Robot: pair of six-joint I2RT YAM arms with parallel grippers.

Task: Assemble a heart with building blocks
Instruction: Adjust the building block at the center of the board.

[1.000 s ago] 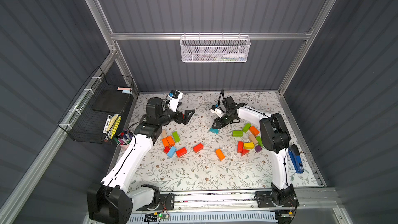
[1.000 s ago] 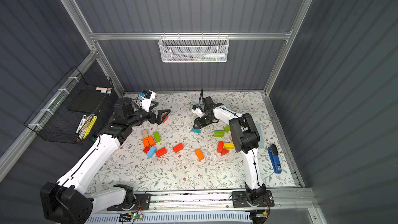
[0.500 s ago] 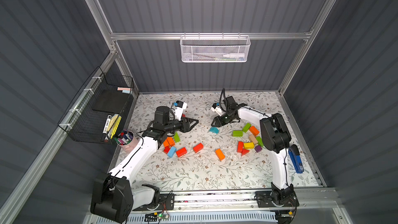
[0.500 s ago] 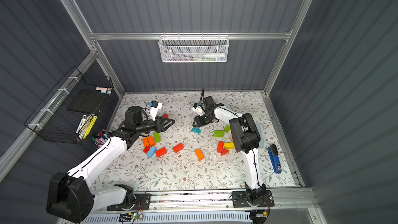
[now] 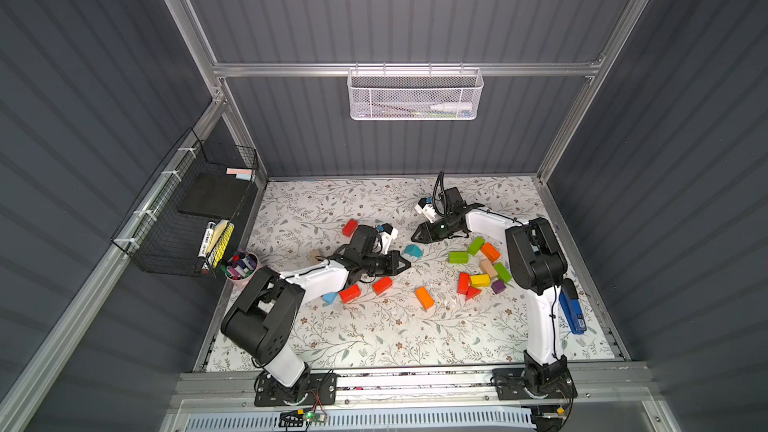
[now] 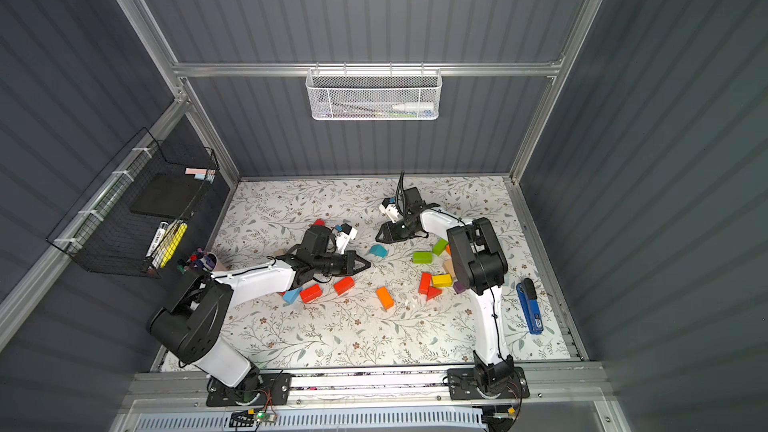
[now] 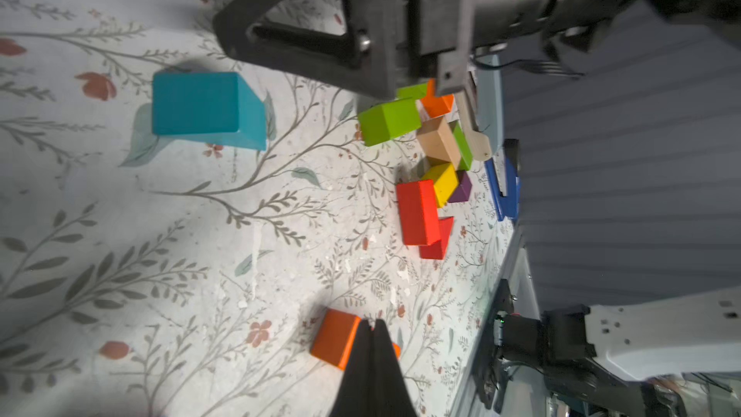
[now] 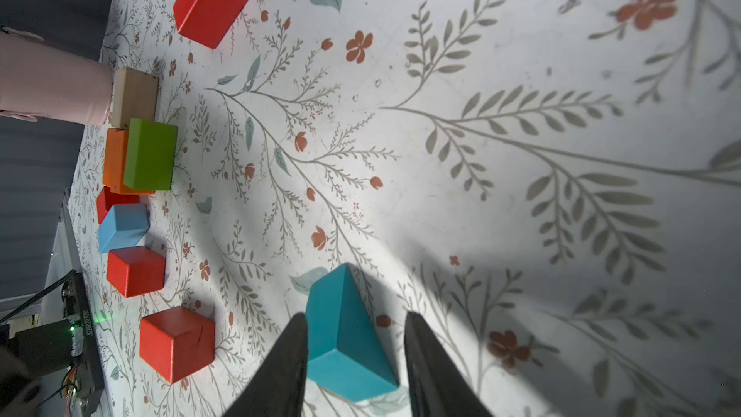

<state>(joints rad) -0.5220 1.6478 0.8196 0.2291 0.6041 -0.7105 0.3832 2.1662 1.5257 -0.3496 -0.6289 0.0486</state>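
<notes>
l gripper (image 5: 405, 263) swings in shut, r gripper (image 5: 416, 238) sits over the teal wedge (image 5: 412, 249)
l gripper was wide open a sec ago at the far left by the red block (image 5: 350, 227); now its jaws are clamped on nothing & it has swung to the middle of the mat (image 5: 374, 338), tip just left of the wedge. red block stays alone far-left, so prob just dropped there as a first piece. r gripper barely moved: jaws part open, straddling the wedge from the far side, contact unclear. rest of the blocks (image 5: 482, 280) lie loose in heaps near-left & right, orange brick (image 5: 424, 297) between; no heart outline yet, & two grippers on one wedge looks like a clash risk
</notes>
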